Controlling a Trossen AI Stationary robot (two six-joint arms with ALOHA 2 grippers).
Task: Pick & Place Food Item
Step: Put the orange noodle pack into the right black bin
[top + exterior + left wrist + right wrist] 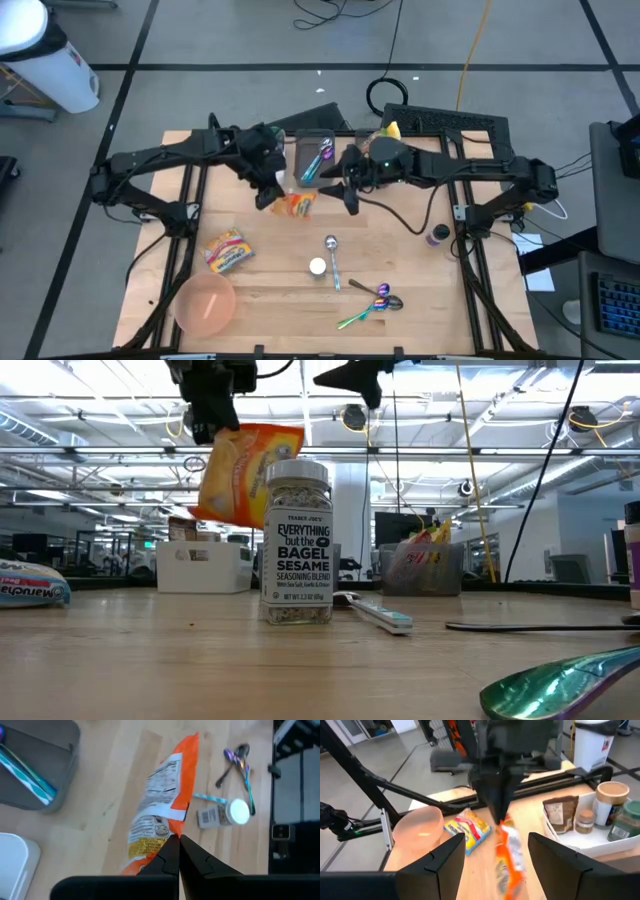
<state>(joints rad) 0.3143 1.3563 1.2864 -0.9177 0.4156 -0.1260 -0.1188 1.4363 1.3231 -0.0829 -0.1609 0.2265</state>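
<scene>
An orange snack bag (pixel 245 475) hangs in the air under my left gripper (pixel 178 851), which is shut on it. In the high view the orange bag (pixel 298 203) is over the table's middle, just near of a grey bin (pixel 315 155). My right gripper (pixel 495 857) stands open beside it, toward the table's right, its fingers pointing at the orange bag (pixel 512 857) and touching nothing. In the low view my left gripper (pixel 210 405) is high above the table, with my right gripper (pixel 360 380) to its right. My left gripper pinches the bag's upper edge (pixel 170 834) between its two shut fingers, at a corner (pixel 207 438). The fingers slant down from the table's left. The bag hangs below them, tilted and lifted clear of the table.
A seasoning jar (pixel 297 542) stands near the table's middle, by a spoon (pixel 333 255) and iridescent cutlery (pixel 375 300). A yellow snack packet (pixel 228 250) and a pink bowl (pixel 205 303) lie near left. A white tray of jars (pixel 585 820) sits at the far side.
</scene>
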